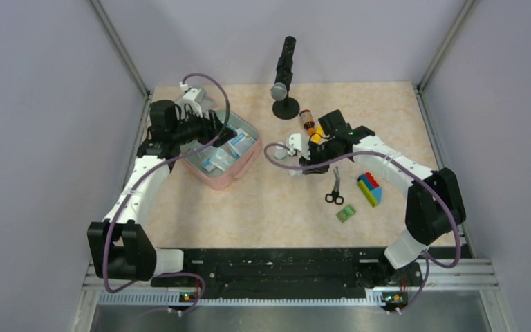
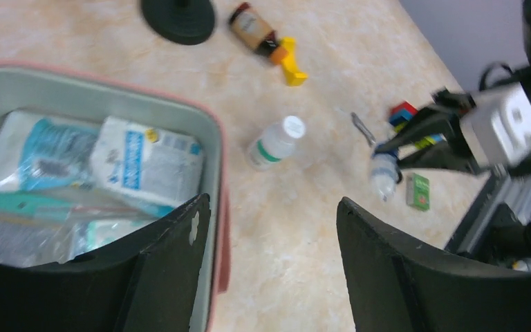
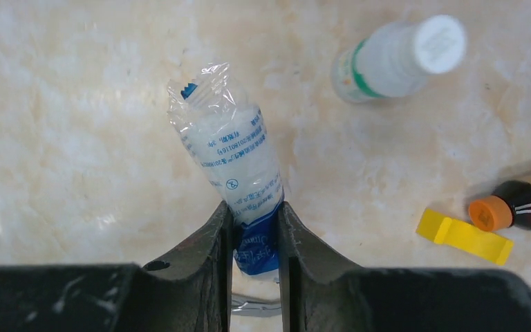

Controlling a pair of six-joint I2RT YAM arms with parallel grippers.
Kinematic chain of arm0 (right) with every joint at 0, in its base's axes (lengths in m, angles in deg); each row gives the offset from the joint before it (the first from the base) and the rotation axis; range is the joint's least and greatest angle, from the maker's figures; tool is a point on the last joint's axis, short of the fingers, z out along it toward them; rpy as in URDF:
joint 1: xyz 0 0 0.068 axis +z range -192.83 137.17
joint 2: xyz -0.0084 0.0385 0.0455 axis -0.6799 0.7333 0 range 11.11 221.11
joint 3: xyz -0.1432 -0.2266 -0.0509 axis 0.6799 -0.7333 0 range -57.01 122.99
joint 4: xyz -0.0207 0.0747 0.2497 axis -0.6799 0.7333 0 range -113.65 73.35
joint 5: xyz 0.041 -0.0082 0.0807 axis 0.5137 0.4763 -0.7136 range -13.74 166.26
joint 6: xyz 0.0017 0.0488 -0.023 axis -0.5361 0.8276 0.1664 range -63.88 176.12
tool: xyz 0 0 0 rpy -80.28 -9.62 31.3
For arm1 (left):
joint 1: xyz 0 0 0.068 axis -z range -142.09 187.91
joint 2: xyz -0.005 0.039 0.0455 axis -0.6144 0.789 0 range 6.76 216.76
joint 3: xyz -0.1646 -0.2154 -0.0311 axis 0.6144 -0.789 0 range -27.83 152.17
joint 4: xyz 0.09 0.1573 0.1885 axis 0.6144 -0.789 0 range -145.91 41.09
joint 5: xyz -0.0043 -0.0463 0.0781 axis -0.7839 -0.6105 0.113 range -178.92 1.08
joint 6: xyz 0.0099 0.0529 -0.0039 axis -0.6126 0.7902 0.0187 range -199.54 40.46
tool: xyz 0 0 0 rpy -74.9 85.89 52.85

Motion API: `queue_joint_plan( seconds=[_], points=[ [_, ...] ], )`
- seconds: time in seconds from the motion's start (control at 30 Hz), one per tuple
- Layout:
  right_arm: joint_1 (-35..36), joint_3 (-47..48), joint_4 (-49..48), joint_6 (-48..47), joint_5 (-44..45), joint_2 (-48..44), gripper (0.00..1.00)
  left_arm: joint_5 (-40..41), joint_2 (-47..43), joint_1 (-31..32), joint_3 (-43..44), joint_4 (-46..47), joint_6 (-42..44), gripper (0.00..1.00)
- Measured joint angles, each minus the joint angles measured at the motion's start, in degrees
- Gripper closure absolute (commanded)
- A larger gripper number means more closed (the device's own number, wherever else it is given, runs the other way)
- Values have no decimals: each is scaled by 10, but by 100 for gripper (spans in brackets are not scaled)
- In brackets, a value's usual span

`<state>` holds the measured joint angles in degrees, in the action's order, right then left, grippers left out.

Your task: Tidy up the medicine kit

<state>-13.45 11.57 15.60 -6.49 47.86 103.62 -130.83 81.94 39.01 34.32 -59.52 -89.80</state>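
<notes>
The medicine kit (image 2: 216,142) lies by the desk's left edge, its rim beneath the left gripper (image 2: 271,270), whose jaws are spread and hold nothing. Well apart from the kit, the right gripper (image 3: 254,216) pinches a wrapped packet (image 3: 228,152).

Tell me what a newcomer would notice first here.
The open pink medicine kit at the left of the table, stuffed with blue-and-white packets, draws the eye first, with the left gripper open over its rim. Near the middle, the right gripper pinches a plastic-wrapped white packet. A white-capped bottle, scissors and a multicoloured brick block lie loose nearby.
</notes>
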Motion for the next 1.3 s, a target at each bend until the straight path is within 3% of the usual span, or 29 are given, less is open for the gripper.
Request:
queue_joint_plan(
  seconds=[0.03,0.07,0.2,0.4,0.57,0.67,0.93,1.3],
  points=[
    [-7,15,-6,53,-20,-1,82,-12,0,15,0,5,12,28],
    [-22,34,-22,163,-65,-14,82,-25,0,29,0,9,23,28],
    [-27,36,-36,248,-104,-35,82,-99,3,102,5,22,125,29],
    [-26,60,-45,306,-146,-47,82,-175,59,172,76,-15,256,34],
    [-26,73,-62,335,-156,-47,84,-193,95,181,103,-38,296,34],
    [-26,73,-86,361,-142,-47,87,-188,106,181,107,-40,271,32],
    [3,78,-143,383,-43,-47,87,-137,110,181,105,22,71,33],
    [25,80,-171,386,-5,-47,87,-124,144,172,101,59,-32,65]
  ],
)
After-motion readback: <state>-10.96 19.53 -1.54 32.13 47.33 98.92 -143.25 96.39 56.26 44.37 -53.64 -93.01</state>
